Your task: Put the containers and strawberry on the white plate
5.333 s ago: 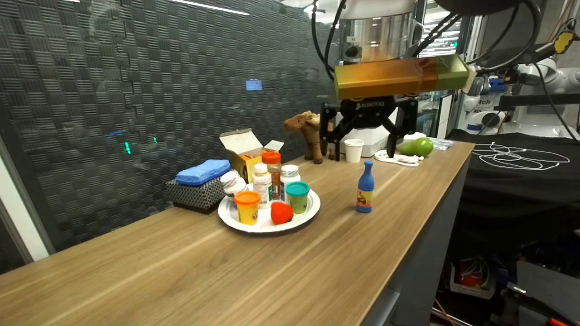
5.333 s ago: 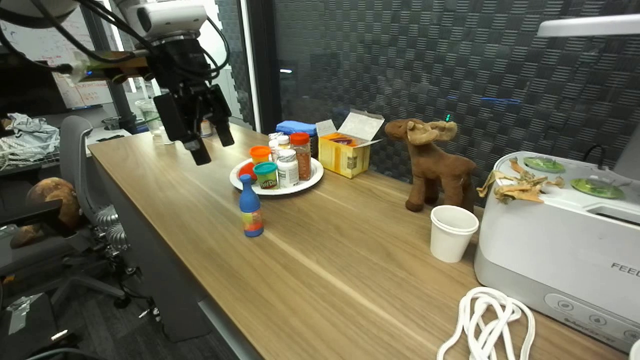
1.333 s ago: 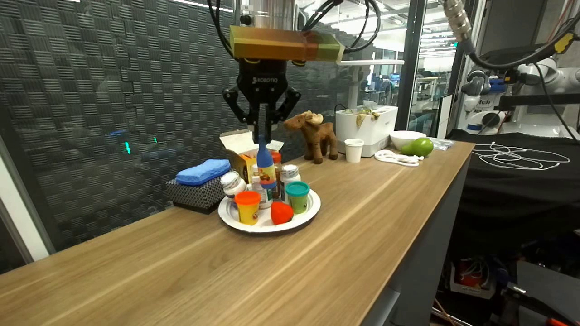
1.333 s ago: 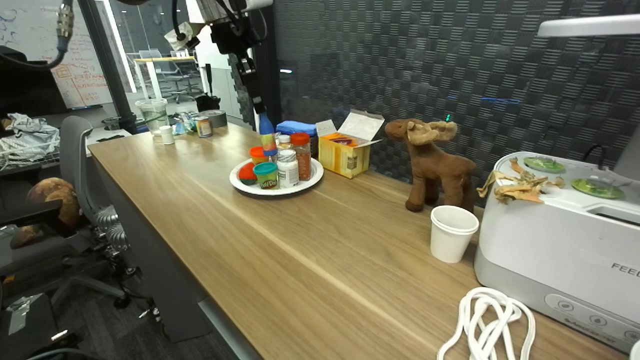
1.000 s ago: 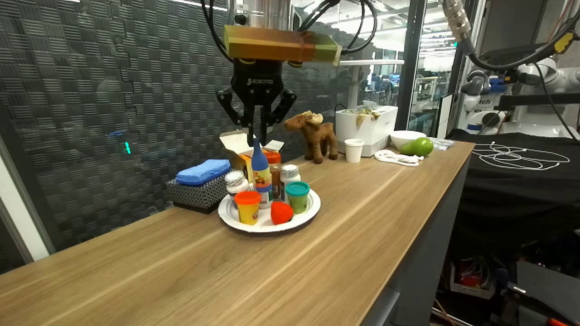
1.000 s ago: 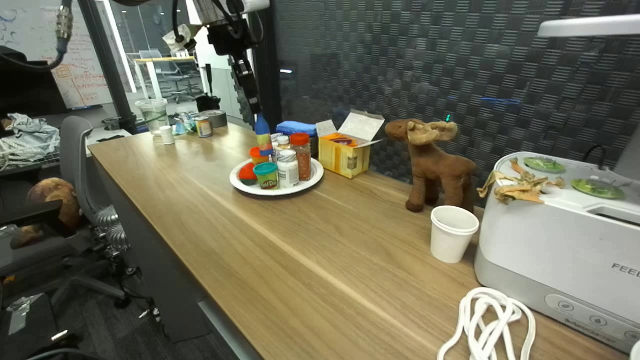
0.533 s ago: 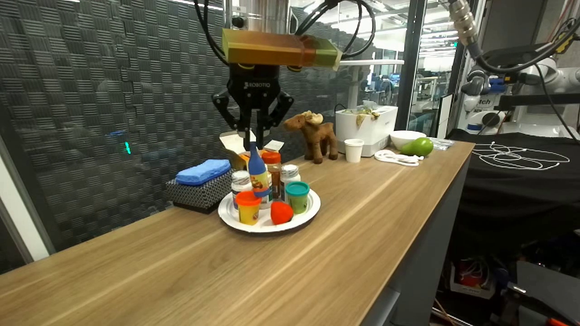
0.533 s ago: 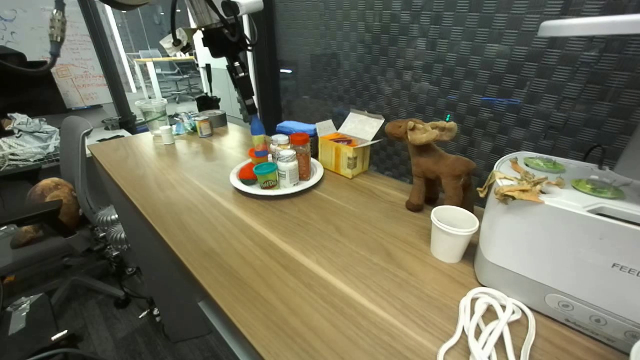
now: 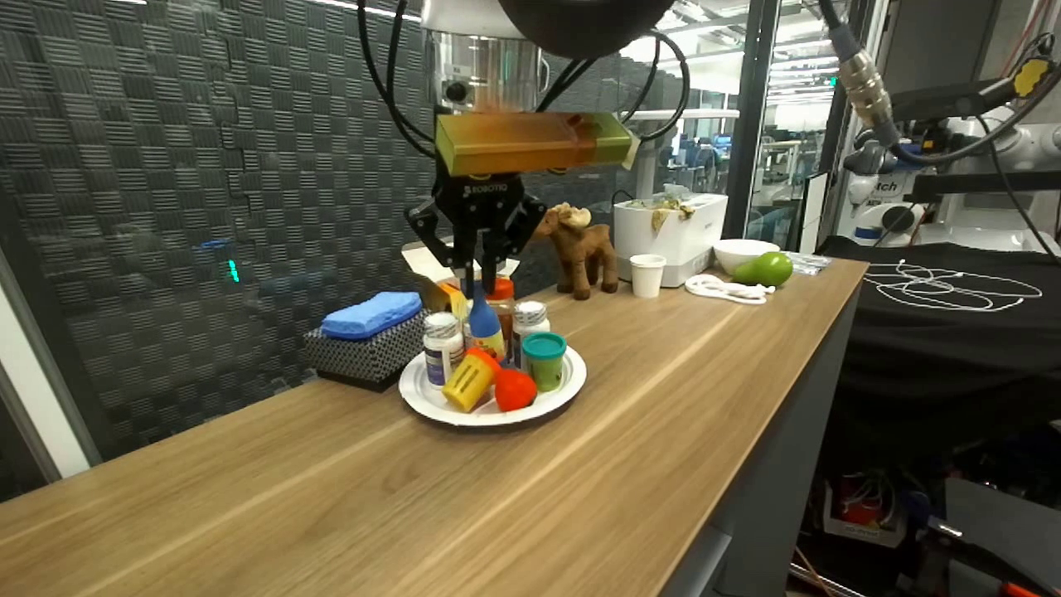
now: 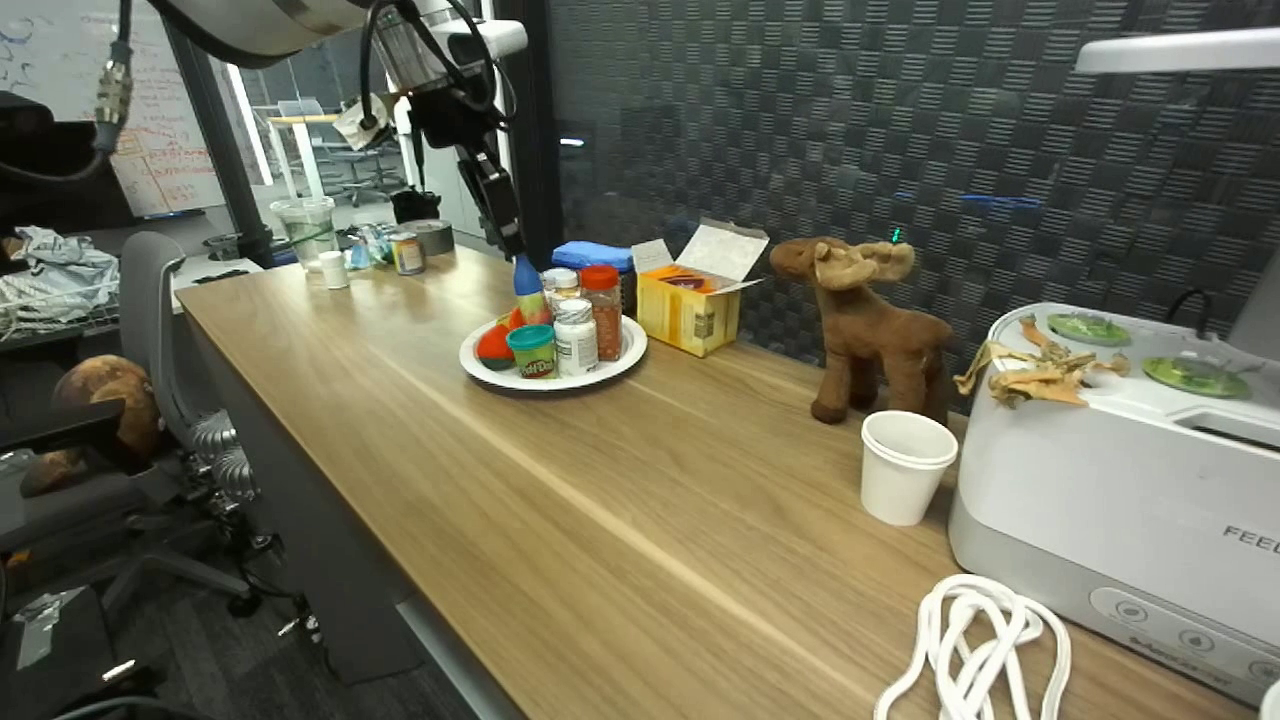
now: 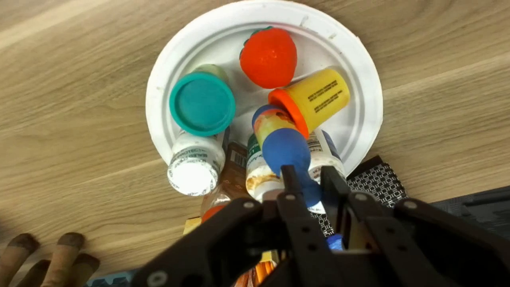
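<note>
My gripper (image 11: pixel 310 175) is shut on the neck of a blue toy bottle (image 11: pixel 286 149), its label end down among the things on the white plate (image 11: pixel 159 95). Whether the bottle's base touches the plate cannot be told. Beside it a yellow container (image 11: pixel 324 97) is tipped over, orange lid against the bottle. The red strawberry (image 11: pixel 269 57) lies next to that lid. A green container with teal lid (image 9: pixel 544 365) stands upright on the plate. Several pill bottles, such as a white one (image 9: pixel 443 352), and a red-lidded jar (image 10: pixel 603 315) crowd the far side, partly hidden.
Behind the plate are an opened yellow box (image 10: pixel 690 310) and a patterned box (image 9: pixel 365 348) topped by a blue cloth (image 9: pixel 371 315). Along the table stand a plush moose (image 10: pixel 870 320), white paper cups (image 10: pixel 905 470), a white appliance (image 10: pixel 1120 500) and a white cord (image 10: pixel 975 640).
The gripper closed on the blue bottle standing on the table and carried it over the plate, then lower. The yellow container tipped from upright; a leaning white pill bottle now stands straighter.
</note>
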`<action>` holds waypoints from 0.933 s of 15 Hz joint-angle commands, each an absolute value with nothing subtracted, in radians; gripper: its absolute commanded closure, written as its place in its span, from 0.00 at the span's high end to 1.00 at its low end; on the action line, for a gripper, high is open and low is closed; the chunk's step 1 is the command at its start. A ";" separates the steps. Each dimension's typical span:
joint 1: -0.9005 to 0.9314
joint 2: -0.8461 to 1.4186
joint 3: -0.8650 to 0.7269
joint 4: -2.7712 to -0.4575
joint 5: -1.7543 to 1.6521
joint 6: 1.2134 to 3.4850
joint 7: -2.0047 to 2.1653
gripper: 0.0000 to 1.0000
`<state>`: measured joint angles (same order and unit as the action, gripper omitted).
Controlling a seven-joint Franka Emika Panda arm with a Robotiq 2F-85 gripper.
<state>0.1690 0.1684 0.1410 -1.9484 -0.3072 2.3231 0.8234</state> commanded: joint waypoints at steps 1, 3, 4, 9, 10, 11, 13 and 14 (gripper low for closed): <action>0.186 0.156 0.127 -1.985 -0.304 2.387 0.786 0.05; 0.188 0.156 0.128 -1.990 -0.300 2.403 0.770 0.05; 0.188 0.158 0.129 -1.987 -0.295 2.410 0.757 0.05; 0.190 0.169 0.137 -1.965 -0.259 2.447 0.692 0.05; 0.190 0.176 0.137 -1.958 -0.247 2.452 0.680 0.05; 0.190 0.179 0.139 -1.953 -0.233 2.457 0.662 0.05; 0.193 0.186 0.143 -1.939 -0.206 2.448 0.630 0.05; 0.196 0.189 0.145 -1.932 -0.191 2.442 0.614 0.05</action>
